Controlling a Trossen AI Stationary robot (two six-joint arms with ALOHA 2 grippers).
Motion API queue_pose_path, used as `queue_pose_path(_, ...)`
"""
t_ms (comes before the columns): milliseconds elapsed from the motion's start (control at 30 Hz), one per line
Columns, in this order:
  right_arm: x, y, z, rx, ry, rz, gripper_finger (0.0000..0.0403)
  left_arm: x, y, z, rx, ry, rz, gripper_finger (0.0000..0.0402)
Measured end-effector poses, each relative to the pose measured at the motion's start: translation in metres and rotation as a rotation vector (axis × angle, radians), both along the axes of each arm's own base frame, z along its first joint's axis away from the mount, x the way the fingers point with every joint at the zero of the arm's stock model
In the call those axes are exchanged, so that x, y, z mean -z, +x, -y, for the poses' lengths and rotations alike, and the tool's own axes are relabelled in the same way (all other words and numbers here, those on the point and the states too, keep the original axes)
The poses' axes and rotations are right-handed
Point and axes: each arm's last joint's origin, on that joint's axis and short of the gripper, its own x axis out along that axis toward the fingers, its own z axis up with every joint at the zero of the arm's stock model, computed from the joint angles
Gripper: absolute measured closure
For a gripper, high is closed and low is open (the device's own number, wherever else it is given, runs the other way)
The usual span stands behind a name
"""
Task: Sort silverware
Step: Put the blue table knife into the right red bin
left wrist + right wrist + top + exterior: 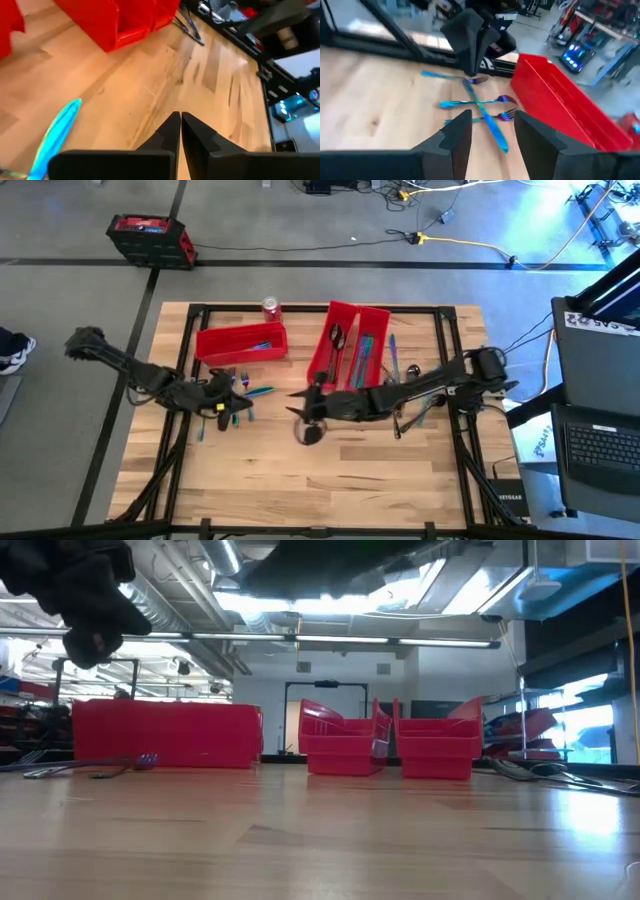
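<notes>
Left gripper (pixel 236 410) raised over the worktop (pixel 300 480), fingers (pixel 170 132) clenched together on nothing, right above a loose cluster of silverware (pixel 480 102): iridescent blue-teal forks and a knife crossed over one another just in front of the left red bin (pixel 242 342). Likely light, stiff and slick; thin and flat against the wood, so hard to get under. Best pinched across the narrow handle near mid-length, one piece at a time, starting with the topmost of the crossed pile. Further right, right gripper (pixel 307 418) hovering mid-worktop before the twin red bins (pixel 350 340), fingers (pixel 456 131) released, half apart, holding nothing. More pieces already lying in those bins and beside them at the far right.
</notes>
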Motion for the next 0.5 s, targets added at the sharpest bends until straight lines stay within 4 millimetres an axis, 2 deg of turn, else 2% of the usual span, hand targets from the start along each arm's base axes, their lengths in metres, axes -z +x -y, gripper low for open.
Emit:
queue_pose_path(200, 0.004, 0.050, 0.024, 0.004, -0.044, -0.201, 0.0269, -0.002, -0.003, 0.004, 0.006, 0.111, 0.028, 0.0400)
queue_pose_path(333, 0.004, 0.076, 0.028, -0.138, -0.115, -0.273, 0.0259, -0.002, -0.007, 0.005, -0.024, 0.153, 0.030, 0.0400)
queue_pose_path(400, 0.011, 0.086, 0.029, -0.217, -0.111, -0.328, 0.0247, 0.002, -0.010, 0.004, -0.044, 0.135, 0.001, 0.0400)
queue_pose_path(500, 0.028, 0.097, 0.034, -0.237, -0.140, -0.371, 0.0224, 0.008, -0.014, 0.004, -0.062, 0.105, -0.060, 0.0400)
